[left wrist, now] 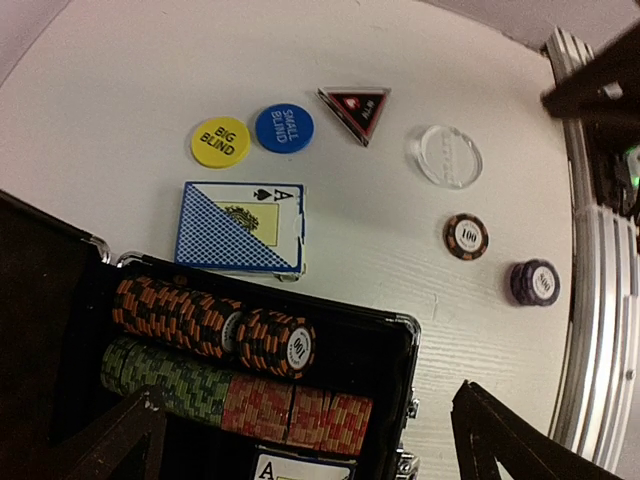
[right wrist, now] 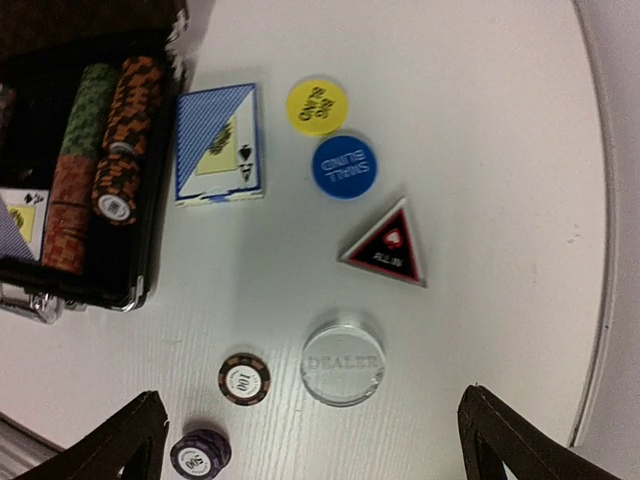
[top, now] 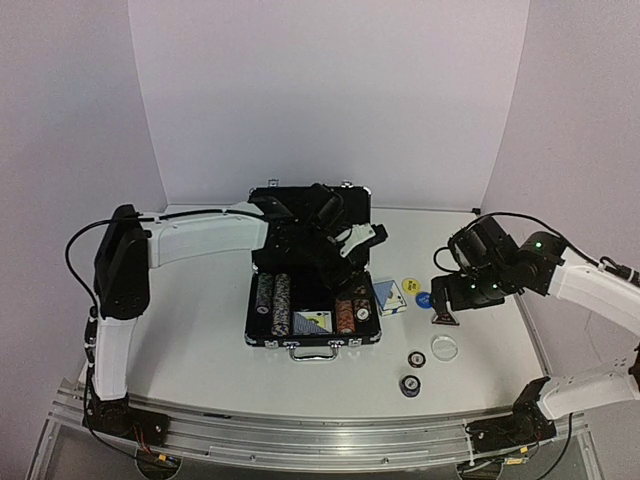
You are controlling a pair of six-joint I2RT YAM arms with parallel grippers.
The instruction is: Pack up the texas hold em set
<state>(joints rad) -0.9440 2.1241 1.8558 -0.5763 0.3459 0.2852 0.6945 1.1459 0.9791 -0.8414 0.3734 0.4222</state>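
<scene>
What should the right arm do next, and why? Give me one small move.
Probably lower the right tool onto the clear dealer disc and close on it. The tool is open and hovers almost over that disc, which lies loose on the table outside the open briefcase.

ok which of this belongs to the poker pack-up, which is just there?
Job: briefcase, racked chips, loose card deck, yellow disc, blue disc, clear dealer disc, triangular button, brown chip, purple chip.
Not job: table, front rail.
</scene>
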